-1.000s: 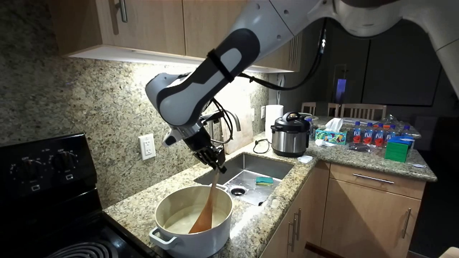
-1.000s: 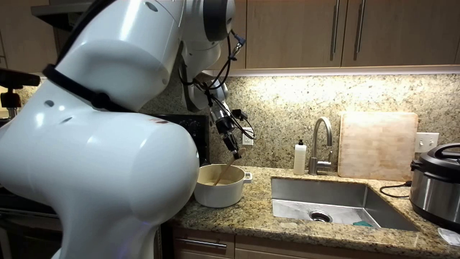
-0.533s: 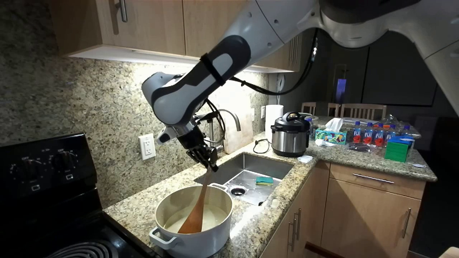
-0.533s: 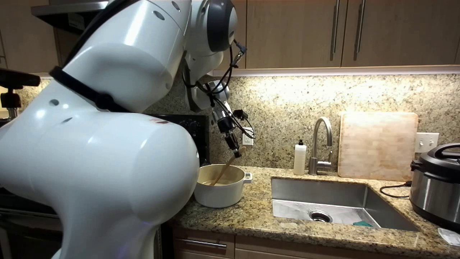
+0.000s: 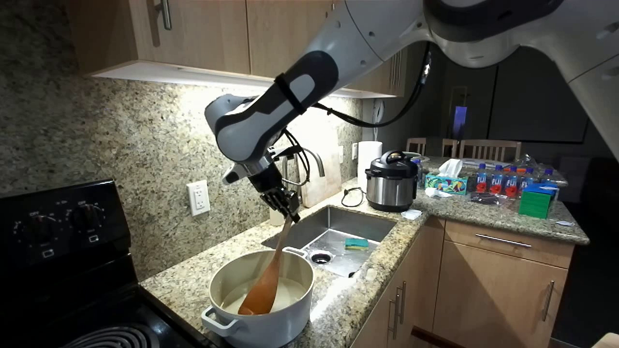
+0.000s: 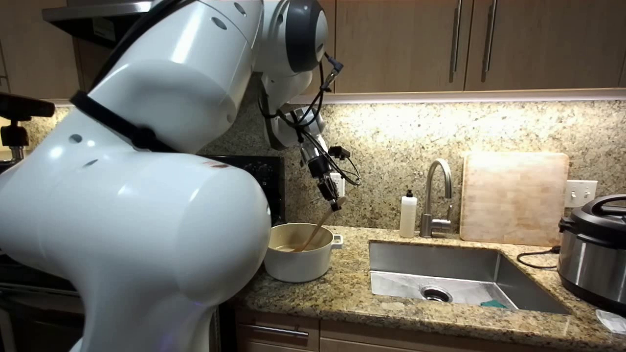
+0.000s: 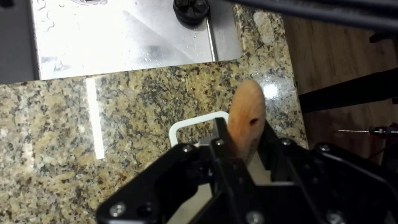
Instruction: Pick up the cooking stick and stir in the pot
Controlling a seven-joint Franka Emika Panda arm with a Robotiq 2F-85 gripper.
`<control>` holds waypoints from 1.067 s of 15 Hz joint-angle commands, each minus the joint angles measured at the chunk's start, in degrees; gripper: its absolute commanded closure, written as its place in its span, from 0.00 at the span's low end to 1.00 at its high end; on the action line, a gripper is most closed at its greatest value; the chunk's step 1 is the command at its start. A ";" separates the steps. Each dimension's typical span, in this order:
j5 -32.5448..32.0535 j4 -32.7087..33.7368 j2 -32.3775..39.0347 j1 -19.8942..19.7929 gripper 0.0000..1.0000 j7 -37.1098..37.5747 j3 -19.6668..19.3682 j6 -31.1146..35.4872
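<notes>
"Labels first: which can you read?"

"In an exterior view, FIJI on the blue-capped bottles (image 5: 496, 182) along the counter (image 5: 464, 212), and OFF above the knobs (image 5: 86, 218) of the black stove (image 5: 87, 270). The wrist view shows small dark print on the cooking stick (image 5: 272, 273), too blurred for me to make out."

"And your gripper (image 7: 245, 127)?"

"Barely parted, only by the thickness of the handle it grips, one finger on each side. The rounded end, with a little hole in it, pokes out past my fingertips."

"Where's the rest of the cooking stick?"

"Slanting down into the pot (image 5: 285, 323) in both exterior views, its broad end inside the walls. The pot sits on the counter between stove and sink (image 6: 435, 259)."
</notes>
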 commanded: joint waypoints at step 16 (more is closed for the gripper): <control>-4.49 -1.25 0.89 3.70 0.93 1.09 1.67 -8.97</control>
